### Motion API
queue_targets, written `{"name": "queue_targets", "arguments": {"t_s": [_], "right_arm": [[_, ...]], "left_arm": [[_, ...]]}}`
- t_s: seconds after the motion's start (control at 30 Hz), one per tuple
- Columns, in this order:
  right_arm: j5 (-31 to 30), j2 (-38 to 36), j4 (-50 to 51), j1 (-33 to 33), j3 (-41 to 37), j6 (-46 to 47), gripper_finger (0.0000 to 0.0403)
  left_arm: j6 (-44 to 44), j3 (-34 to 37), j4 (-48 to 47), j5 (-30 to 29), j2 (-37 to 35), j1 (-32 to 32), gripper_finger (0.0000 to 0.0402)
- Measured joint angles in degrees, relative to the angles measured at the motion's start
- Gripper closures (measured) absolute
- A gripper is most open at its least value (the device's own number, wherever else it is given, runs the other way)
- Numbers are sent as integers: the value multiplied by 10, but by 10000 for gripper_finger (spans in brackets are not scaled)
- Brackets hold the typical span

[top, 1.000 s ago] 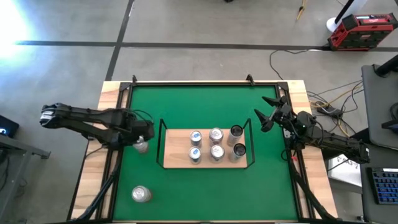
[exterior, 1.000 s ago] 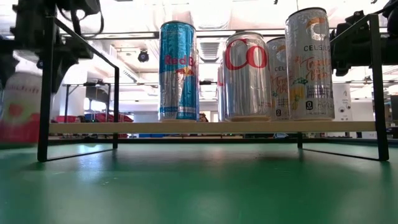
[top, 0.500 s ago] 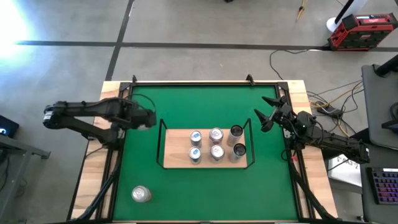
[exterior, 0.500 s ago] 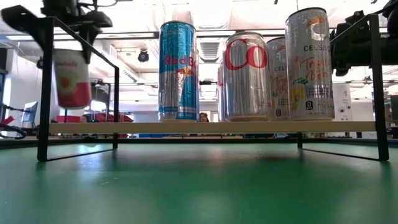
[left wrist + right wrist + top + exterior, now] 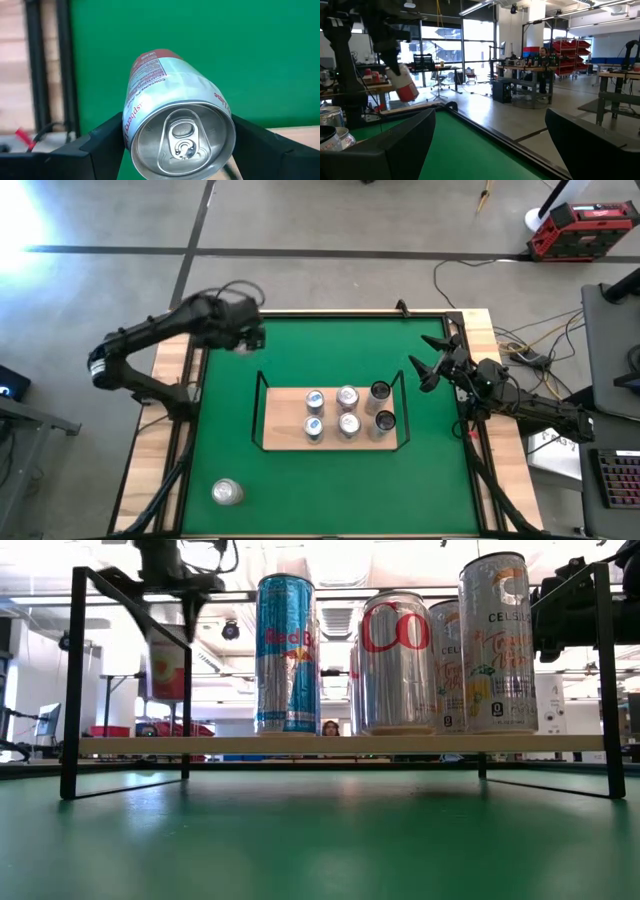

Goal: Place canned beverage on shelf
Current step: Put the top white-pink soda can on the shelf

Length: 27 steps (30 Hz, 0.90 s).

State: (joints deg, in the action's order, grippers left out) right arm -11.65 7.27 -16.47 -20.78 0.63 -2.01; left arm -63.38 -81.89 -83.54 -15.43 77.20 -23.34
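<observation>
A silver and red canned beverage hangs in my left gripper, which is shut on it above the table's far left part, left of and beyond the shelf. In the low view the can is higher than the shelf board. The shelf is a light-wood board with a black wire rail; it stands mid-table and several cans stand upright on it. My right gripper waits open at the table's right edge. My left gripper pinches the can's side wall just below its top rim, one finger on each side. The fingers come from above, pointing steeply down. The can hangs below them, lifted clear of the table, nearly upright with its top up.
Another can stands on the green felt near the table's near left corner. The shelf's wire rail rises at its left and right ends. The shelf's left part is bare board. A black frame runs along the table's far edge.
My left gripper has risen and gone toward the table's far edge and a little to the right, rolling its wrist, still shut on the can. The can has come up from beside the shelf's left end, from near table height to above the shelf board.
</observation>
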Motion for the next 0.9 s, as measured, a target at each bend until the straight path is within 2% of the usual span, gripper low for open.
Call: {"name": "queue_targets", "arguments": {"t_s": [0.17,0.3,0.67,0.9], "right_arm": [[0,0,0,0,0,0,35],[0,0,0,0,0,0,35],[0,0,0,0,0,0,35],[0,0,0,0,0,0,35]], "left_arm": [[90,-66,12,60,60,-60,117],[127,-121,6,91,113,-72,117],[158,-267,-65,169,252,-50,117],[137,-278,-63,180,267,-1,117]]}}
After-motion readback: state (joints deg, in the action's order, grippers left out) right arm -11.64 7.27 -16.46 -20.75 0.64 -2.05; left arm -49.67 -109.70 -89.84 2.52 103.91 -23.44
